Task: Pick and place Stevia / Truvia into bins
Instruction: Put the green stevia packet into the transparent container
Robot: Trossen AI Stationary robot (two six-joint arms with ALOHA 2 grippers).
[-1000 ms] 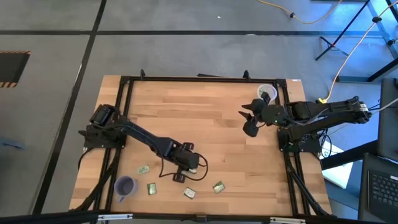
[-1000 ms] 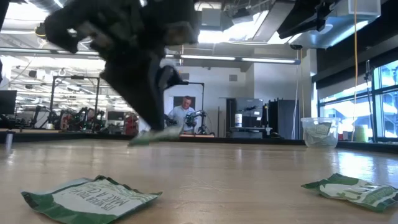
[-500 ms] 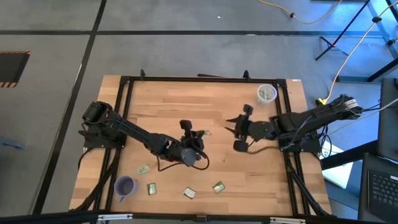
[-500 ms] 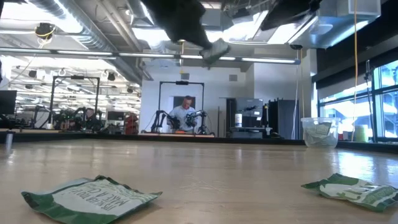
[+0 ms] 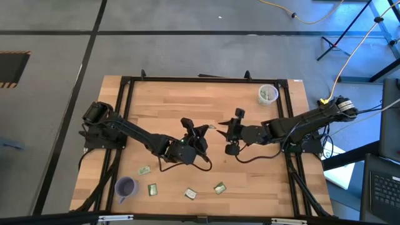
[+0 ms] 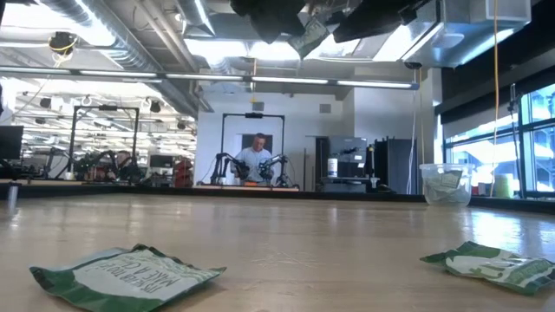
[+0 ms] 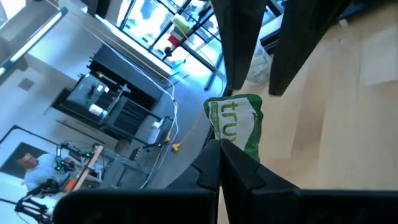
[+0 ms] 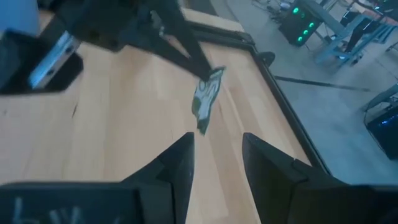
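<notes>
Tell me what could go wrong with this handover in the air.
The left gripper pinches the sachet only by one end, high over the table; if it lets go before the open right gripper closes, the sachet likely drops. The two grippers stand close, so the fingers could knock together. The white cup is far off, so a weak grip may slip on the way.

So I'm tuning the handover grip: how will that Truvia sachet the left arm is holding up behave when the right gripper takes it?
Probably light: the shut left gripper holds the sachet up by one edge alone. Likely floppy rather than stiff, since its free end looks creased. The open right gripper may find it twists or slips if pinched only at a corner.
</notes>
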